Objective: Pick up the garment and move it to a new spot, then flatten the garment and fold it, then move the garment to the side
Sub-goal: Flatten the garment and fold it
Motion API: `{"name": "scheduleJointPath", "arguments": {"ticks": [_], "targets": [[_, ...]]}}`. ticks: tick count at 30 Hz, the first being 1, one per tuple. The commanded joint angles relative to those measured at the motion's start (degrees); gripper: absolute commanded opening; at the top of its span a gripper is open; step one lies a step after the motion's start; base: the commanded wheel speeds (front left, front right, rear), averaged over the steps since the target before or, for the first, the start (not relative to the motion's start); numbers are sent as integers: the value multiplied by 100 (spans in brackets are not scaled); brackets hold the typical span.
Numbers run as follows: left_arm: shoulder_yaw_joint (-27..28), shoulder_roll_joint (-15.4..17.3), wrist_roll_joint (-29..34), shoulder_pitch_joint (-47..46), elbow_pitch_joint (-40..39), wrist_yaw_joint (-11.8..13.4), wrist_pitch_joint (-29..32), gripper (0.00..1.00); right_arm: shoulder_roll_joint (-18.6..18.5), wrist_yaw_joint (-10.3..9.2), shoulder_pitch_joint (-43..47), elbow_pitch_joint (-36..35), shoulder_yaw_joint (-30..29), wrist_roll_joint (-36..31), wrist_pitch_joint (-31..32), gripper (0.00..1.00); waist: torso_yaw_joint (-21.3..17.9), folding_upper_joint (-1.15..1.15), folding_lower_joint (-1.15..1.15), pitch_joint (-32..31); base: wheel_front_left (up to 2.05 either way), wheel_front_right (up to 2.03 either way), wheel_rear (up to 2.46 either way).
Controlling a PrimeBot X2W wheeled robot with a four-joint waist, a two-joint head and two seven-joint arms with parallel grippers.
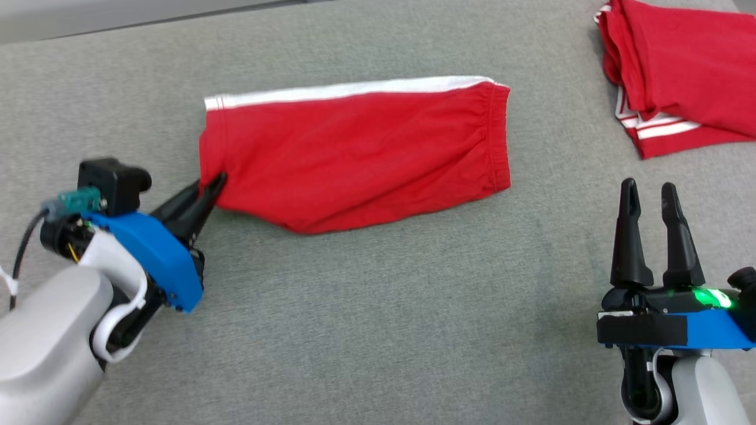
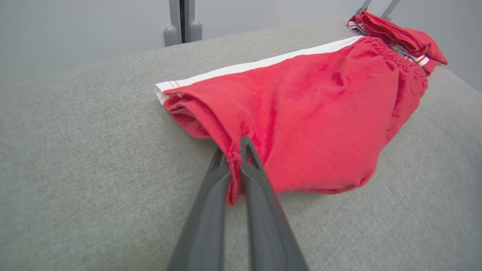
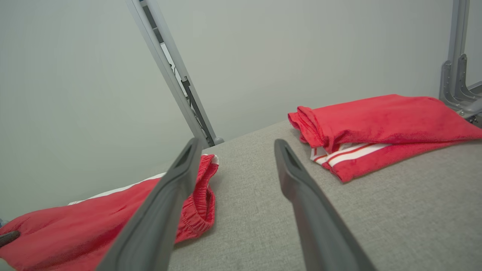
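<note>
Now, your left gripper (image 1: 215,183) clamped on red shorts (image 1: 354,153) at the hem, fingertips part-buried in cloth, right gripper (image 1: 649,192) spread wide, empty, folded red pile (image 1: 679,71) cropped top-right.

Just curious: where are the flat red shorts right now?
In the head view the red shorts lie mid-table, left corner pinched by the left gripper; a folded red pile sits far right.

Bright even lighting, soft shadows, wrist views bowed at edges
</note>
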Motion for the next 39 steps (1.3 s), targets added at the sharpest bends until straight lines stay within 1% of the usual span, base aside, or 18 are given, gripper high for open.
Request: {"name": "scheduleJointPath", "arguments": {"ticks": [1,7,8,9,10,12,15,17,20,22,25,29,32,35,39], "targets": [[-8,83,-25,206,-121,110,-68,0,-5,-3,116,33,-49,-55,-26,100,182,0,0,-172,0,0,0],[-43,150,-164,850,-516,420,-255,0,-5,-3,279,197,-143,-106,-26,100,366,0,0,-308,0,0,0],[-53,142,-125,920,-521,486,-326,49,-5,-3,288,235,-114,-118,-26,100,376,0,0,-314,0,0,0],[-25,84,-144,999,-509,547,-425,100,-6,-3,292,266,-96,-126,-26,100,386,0,0,-330,0,0,0],[-2,14,-194,1087,-497,568,-521,100,-6,-3,295,326,-58,-129,-26,100,394,0,0,-343,0,0,0],[-22,-24,-81,1179,-397,642,-729,100,-6,-3,273,410,8,-99,-26,100,402,0,0,-383,0,0,0],[108,-197,-83,1302,-224,736,-1110,100,-6,-3,219,465,34,-179,-26,100,433,0,0,-456,0,0,0],[230,-304,12,1371,-133,800,-1291,100,-6,-3,187,463,28,-245,-26,100,471,0,0,-522,0,0,0],[505,-433,295,1492,-79,949,-1400,100,-5,-3,153,472,59,-390,-26,100,534,0,0,-643,0,0,0],[887,-564,646,1591,-218,1086,-1417,100,-5,-3,135,479,92,-486,-26,100,588,0,0,-724,0,0,0],[1553,-783,1180,1964,-447,1201,-1408,100,-7,-3,103,483,143,-597,-26,100,658,0,0,-848,0,0,0],[2379,-1130,2030,2471,-844,1209,-1410,100,-6,-3,151,464,143,-835,-26,100,765,0,0,-1027,0,0,0],[2992,-1428,2495,2890,-1083,1148,-1411,100,-6,-3,247,470,130,-858,-26,100,826,0,0,-1140,0,0,0],[3554,-1738,2937,3246,-1325,1057,-1411,100,-6,-3,347,462,129,-910,-26,100,875,0,0,-1227,0,0,0],[4137,-2134,3396,3694,-1503,823,-1408,100,-6,-3,498,448,104,-1005,-26,100,924,0,0,-1313,0,0,0]]}}
